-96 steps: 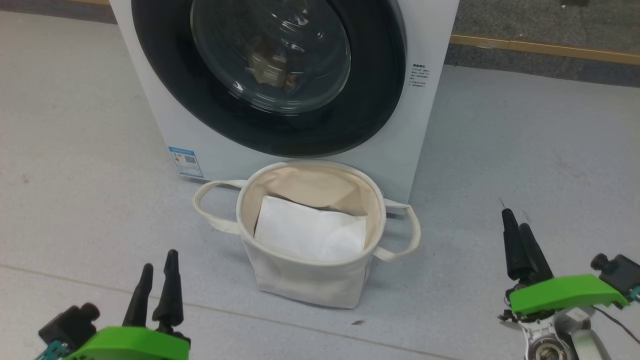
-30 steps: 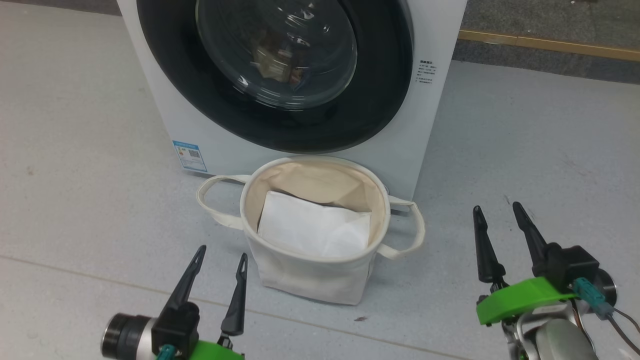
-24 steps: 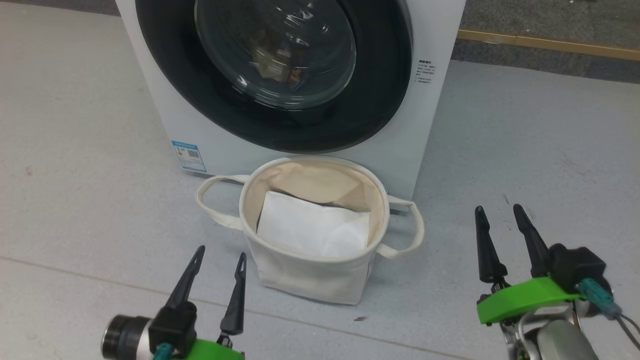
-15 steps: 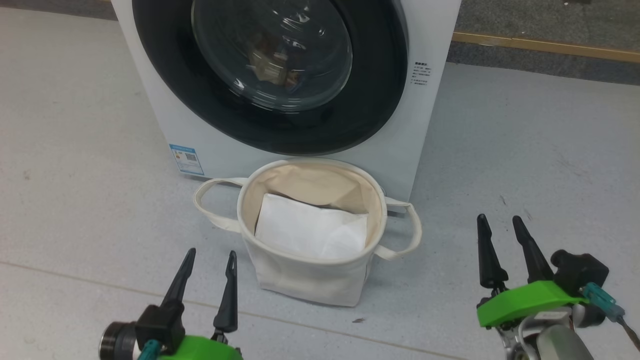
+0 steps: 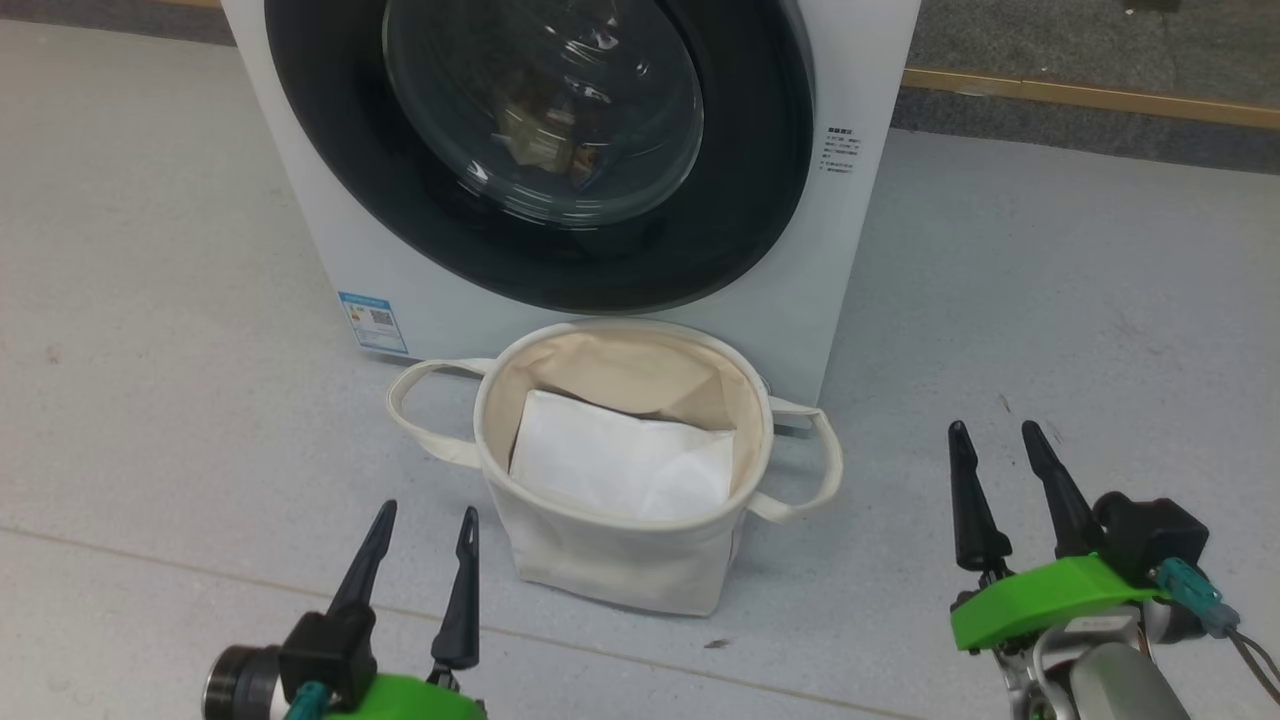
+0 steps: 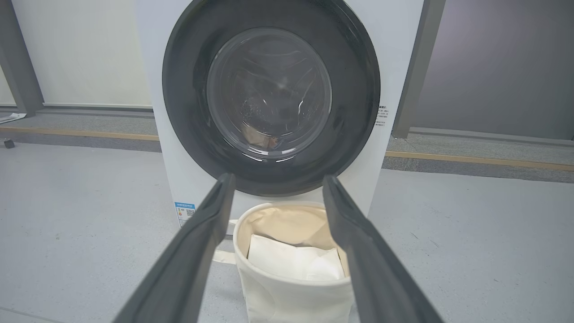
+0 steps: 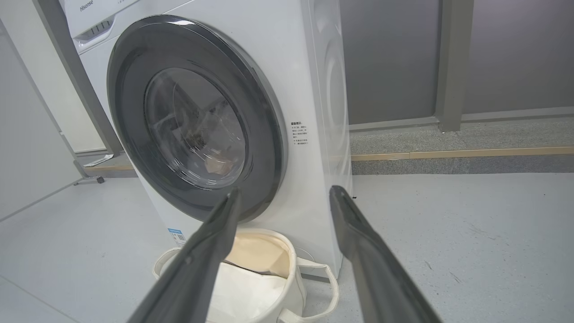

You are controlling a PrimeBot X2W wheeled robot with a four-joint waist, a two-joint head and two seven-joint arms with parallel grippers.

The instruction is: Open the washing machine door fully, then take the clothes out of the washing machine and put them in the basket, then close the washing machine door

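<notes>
I am holding my left gripper (image 5: 429, 510) at 8 o'clock of the basket (image 5: 600, 570) and my right gripper (image 5: 992, 427) at 3 o'clock. Both are spread wide, gripping nothing and staying clear of it. The basket is sitting on the floor (image 5: 1050, 300) just in front of the washing machine (image 5: 870, 60) at 12 o'clock, with a white sheet (image 5: 620, 465) lying inside. The door (image 5: 740, 200) is sitting closed, and the clothes (image 5: 545, 135) are showing dimly behind its glass.
</notes>
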